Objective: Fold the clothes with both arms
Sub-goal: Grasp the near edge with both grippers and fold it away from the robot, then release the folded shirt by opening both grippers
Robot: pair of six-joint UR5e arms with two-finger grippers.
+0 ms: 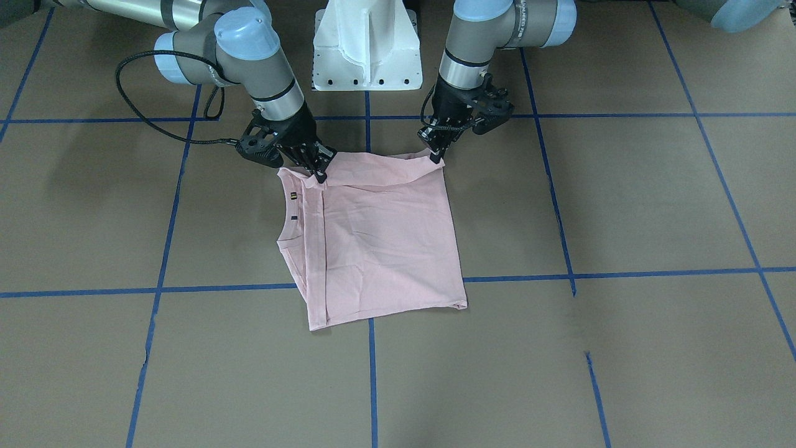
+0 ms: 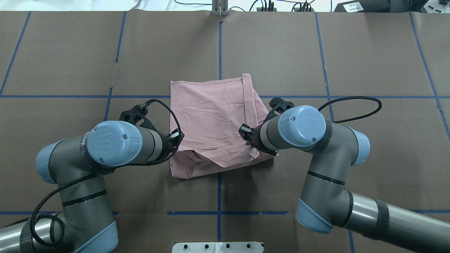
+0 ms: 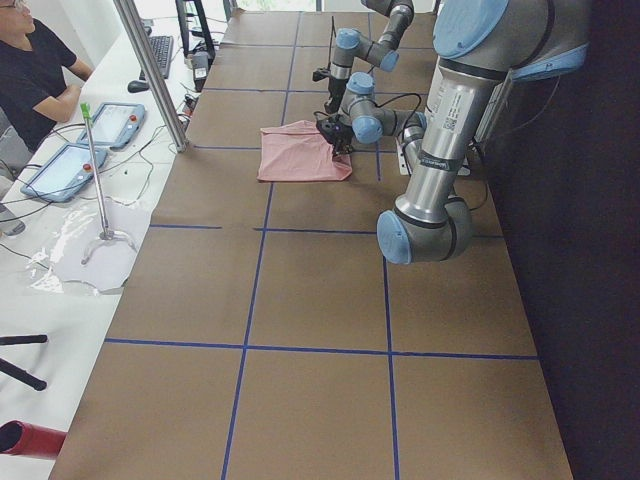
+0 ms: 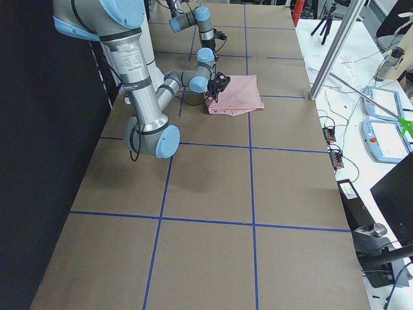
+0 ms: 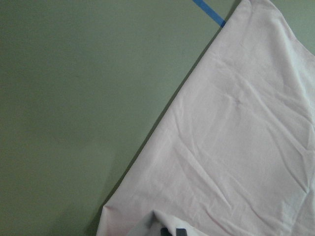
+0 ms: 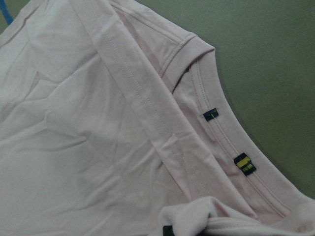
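Overhead view: left black two-finger gripper [image 1: 438,157] & right black two-finger gripper [image 1: 321,173] each pinch a robot-side corner of pale pink cloth T-shirt [image 2: 211,109] at centre of brown paper-covered table [image 2: 351,52], lifted edge runs 9-3, rest lies at 12, prob fold twd 12.
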